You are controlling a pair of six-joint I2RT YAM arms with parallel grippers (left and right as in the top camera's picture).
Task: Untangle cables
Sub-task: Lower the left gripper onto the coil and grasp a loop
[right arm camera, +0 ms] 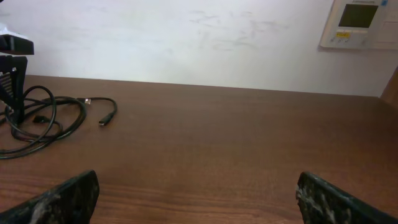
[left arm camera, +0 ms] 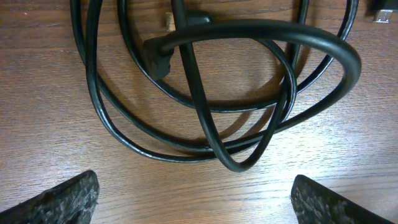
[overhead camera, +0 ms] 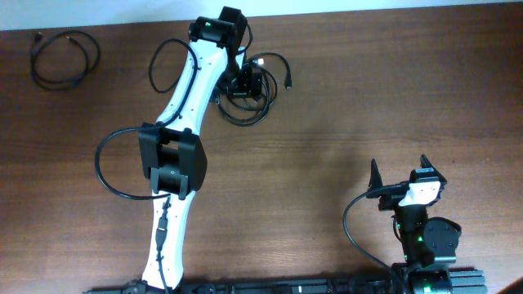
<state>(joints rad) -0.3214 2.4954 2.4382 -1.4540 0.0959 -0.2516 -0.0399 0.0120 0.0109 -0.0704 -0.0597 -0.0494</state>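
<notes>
A tangled bundle of thin black cables point(overhead camera: 265, 98) lies on the wooden table at the far centre. My left gripper point(overhead camera: 245, 84) hovers right over it, open and empty. In the left wrist view the overlapping loops point(left arm camera: 267, 28) fill the upper frame, one loop arching above the others, and my open left fingers point(left arm camera: 196, 199) sit just short of them. A separate coiled black cable point(overhead camera: 61, 59) lies at the far left corner. My right gripper point(overhead camera: 400, 167) is open and empty near the front right, far from the bundle point(right arm camera: 37, 121), which shows at the left of its view.
A loose plug end point(right arm camera: 106, 118) sticks out to the right of the bundle. The left arm's white links point(overhead camera: 184, 106) stretch across the table's middle left. A white wall with a control panel point(right arm camera: 357, 22) stands behind the table's far edge.
</notes>
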